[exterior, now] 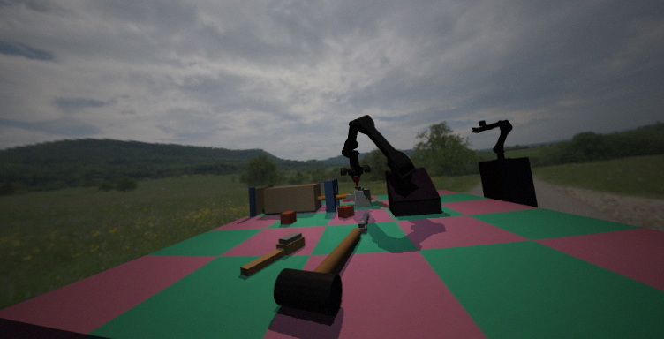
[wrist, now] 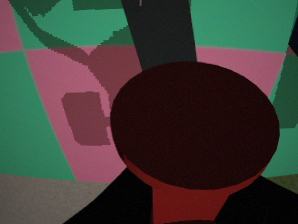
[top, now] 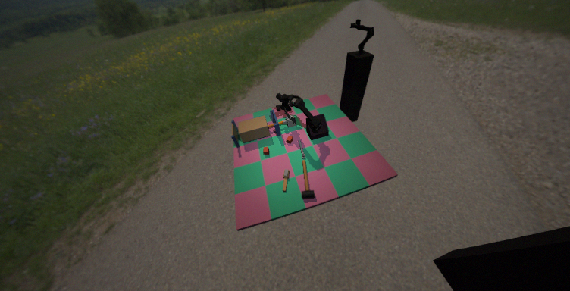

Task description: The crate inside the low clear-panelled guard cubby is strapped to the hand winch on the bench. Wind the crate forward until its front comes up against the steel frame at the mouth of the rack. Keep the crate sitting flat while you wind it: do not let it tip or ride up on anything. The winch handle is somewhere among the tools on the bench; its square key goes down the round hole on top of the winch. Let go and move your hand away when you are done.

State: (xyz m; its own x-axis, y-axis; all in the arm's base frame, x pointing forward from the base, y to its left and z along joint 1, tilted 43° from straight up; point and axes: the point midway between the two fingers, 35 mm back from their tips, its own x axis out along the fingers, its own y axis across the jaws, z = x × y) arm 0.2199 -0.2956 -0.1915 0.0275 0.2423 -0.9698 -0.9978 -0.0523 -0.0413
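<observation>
Crate [exterior: 291, 198] sits flat between blue posts, its front near the blue front post [exterior: 331, 195], and an orange strap [exterior: 338, 196] runs from there to the grey winch [exterior: 362, 196] just beyond. Taking the winch as landmark: two red blocks [exterior: 345, 211] lie on the crate side and nearer the desk's [top: 371, 169] front, and the mallet [exterior: 320, 275] and small hammer [exterior: 274, 255] lie well apart toward the front edge, leaving open checkered room around it. The arm's base [exterior: 420, 201] stands beside the winch; the arm arches over and drops straight down, the pincer [exterior: 355, 175] clamped on the red handle knob [wrist: 193, 125] directly above the winch.
</observation>
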